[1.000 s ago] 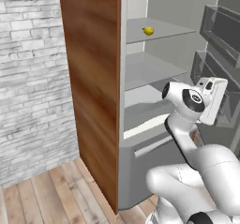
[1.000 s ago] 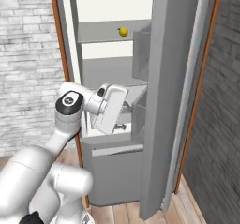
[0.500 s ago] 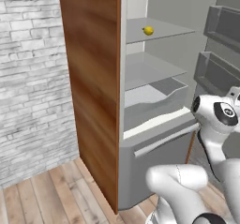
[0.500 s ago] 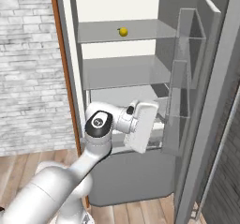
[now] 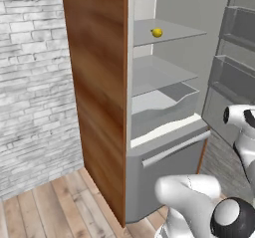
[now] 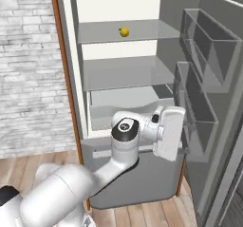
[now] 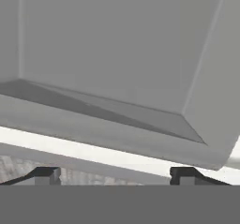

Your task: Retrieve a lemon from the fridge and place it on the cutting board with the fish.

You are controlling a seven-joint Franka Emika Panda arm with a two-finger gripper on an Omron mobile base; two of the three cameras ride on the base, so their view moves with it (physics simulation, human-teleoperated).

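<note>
The fridge (image 5: 164, 147) stands wide open, with a brown wood panel (image 5: 97, 87) on its side and a grey brick wall (image 5: 32, 82) next to that. The little yellow lemon (image 5: 157, 32) sits by itself on the top shelf (image 5: 174, 30), near the front edge and well above the robot's hand. From the other side the lemon (image 6: 124, 32) looks the same, alone on that high shelf. Under it is another bare shelf, and then a pale drawer bin (image 5: 164, 105). The open door (image 6: 209, 79) has clear bins on it. The robot's white hand (image 6: 169, 132) is low down, just in front of the bottom drawer, near the door bins. The claw (image 7: 114, 175) has its two dark tips wide apart, and it holds nothing.
</note>
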